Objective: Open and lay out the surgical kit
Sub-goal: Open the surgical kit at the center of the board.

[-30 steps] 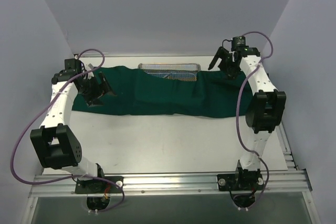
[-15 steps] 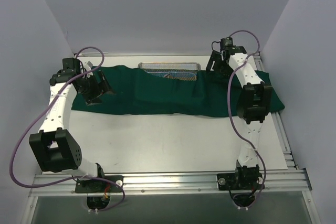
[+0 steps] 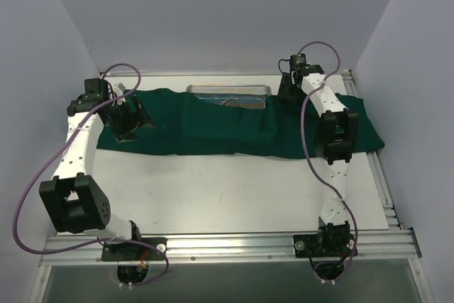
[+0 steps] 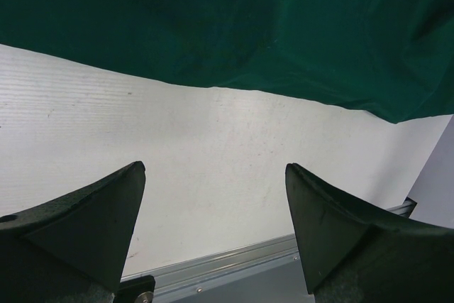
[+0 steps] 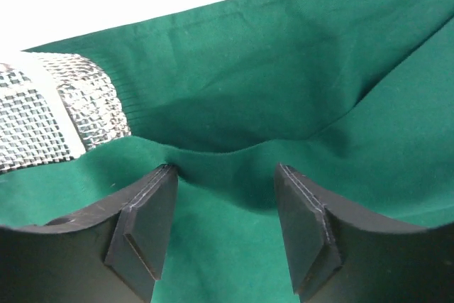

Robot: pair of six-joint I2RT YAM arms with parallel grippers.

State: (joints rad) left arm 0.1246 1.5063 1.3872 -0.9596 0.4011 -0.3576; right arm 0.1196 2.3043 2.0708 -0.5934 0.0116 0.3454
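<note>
one drape (image 3: 213, 133) lies across the far half of the table (image 3: 213, 189), and one mesh tray (image 3: 228, 91) peeks out at its 12 o'clock edge. i have two grippers. my left gripper (image 4: 213, 175), at 9 o'clock, gapes wide and holds nothing. my right gripper (image 5: 225, 175), at 2 o'clock, stands parted astride a drape fold without pinching it.

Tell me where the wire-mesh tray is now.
In the top view, the wire-mesh tray sits at the far edge of the table, partly under the green drape, with the right gripper just to its right.
</note>
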